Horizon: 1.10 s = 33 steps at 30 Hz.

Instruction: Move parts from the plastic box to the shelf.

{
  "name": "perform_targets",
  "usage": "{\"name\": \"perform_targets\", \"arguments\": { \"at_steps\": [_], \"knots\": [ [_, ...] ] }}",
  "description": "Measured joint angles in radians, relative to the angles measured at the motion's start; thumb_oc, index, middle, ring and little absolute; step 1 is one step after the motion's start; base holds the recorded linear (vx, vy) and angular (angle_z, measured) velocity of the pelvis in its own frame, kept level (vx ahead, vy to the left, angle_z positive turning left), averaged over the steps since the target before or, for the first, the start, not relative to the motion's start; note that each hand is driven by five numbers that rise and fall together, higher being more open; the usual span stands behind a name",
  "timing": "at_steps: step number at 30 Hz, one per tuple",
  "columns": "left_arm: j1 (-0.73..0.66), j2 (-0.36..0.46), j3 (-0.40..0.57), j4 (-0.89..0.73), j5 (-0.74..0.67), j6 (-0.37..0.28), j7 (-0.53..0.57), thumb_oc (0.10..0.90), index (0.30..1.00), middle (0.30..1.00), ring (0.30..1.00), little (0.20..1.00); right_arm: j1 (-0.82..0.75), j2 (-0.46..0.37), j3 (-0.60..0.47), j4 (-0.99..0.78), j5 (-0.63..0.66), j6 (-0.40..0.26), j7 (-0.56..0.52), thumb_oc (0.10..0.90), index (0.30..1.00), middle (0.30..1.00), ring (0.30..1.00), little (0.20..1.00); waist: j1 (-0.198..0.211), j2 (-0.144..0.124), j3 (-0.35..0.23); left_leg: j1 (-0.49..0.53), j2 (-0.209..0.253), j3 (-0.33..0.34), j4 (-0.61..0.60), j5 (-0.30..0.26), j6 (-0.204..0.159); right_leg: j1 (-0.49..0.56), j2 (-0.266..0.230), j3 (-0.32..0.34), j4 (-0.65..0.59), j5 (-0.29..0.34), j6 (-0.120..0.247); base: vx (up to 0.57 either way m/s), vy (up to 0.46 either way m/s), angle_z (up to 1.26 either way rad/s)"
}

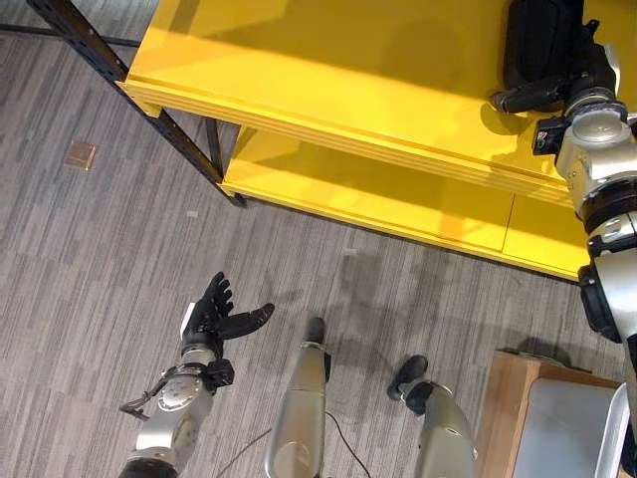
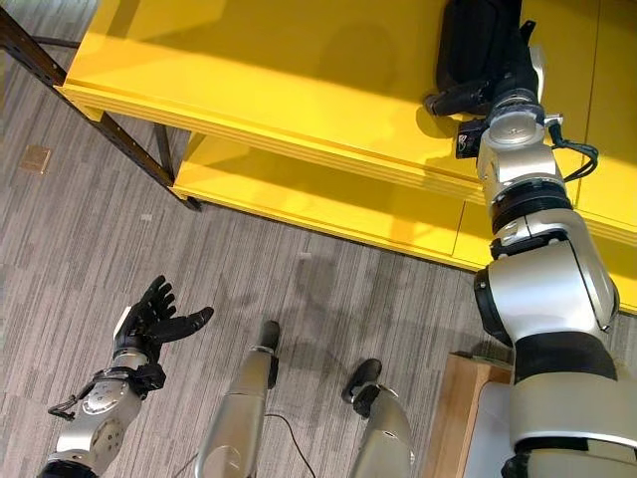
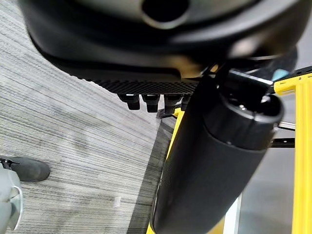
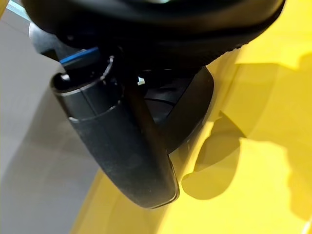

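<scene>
On the left we have our left robot hand [image 1: 217, 315] low over the grey carpet floor [image 1: 90, 259], fingers spread and relaxed, holding nothing and well apart from the shelf [image 1: 328, 90]. Moving right, the yellow shelf runs across the view on its dark frame [image 1: 95, 50], with a lower board beneath the top one. At the far right our right robot hand [image 2: 490, 88] reaches over the top board at a black part [image 2: 476, 40]. The part lies just beyond the hand, against its fingers, its long axis running away from us; we cannot tell whether the fingers are closed on it or only rest against it. In the right wrist view the thumb stands over the yellow board. We judge the right hand alone is placed for the part. The box [image 1: 572, 428] sits at lower right by our right arm.
</scene>
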Motion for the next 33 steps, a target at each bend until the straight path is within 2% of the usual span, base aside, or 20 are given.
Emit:
{"name": "perform_targets", "arguments": {
  "at_steps": [19,26,33],
  "knots": [
    [-0.002,0.000,-0.030,0.000,0.000,0.000,0.034,0.900,1.000,1.000,1.000,1.000,0.000,0.023,-0.034,0.000,0.016,-0.013,-0.023,0.900,1.000,1.000,1.000,1.000,0.000,0.000,0.000,-0.005,-0.003,-0.003,0.005,0.000,0.000,-0.003,-0.001,-0.001,0.006,-0.001,0.000,0.00,0.000,0.00],
    [0.000,0.000,-0.029,0.001,0.000,-0.002,0.034,0.900,1.000,1.000,1.000,1.000,-0.001,-0.010,0.157,-0.039,-0.097,0.023,0.025,0.900,1.000,1.000,1.000,1.000,0.001,-0.002,-0.024,-0.024,-0.007,-0.009,0.007,0.001,0.001,-0.018,-0.005,-0.004,0.010,-0.001,0.002,0.00,0.002,0.02],
    [0.000,0.000,-0.029,0.006,0.000,-0.016,0.034,0.900,1.000,1.000,1.000,1.000,-0.001,-0.010,0.200,-0.091,-0.143,0.023,0.064,0.900,1.000,1.000,1.000,1.000,-0.007,-0.003,-0.024,-0.025,-0.006,-0.009,0.012,0.000,0.002,-0.019,-0.004,-0.004,0.009,-0.001,0.003,0.00,0.000,0.00]
  ]
}}
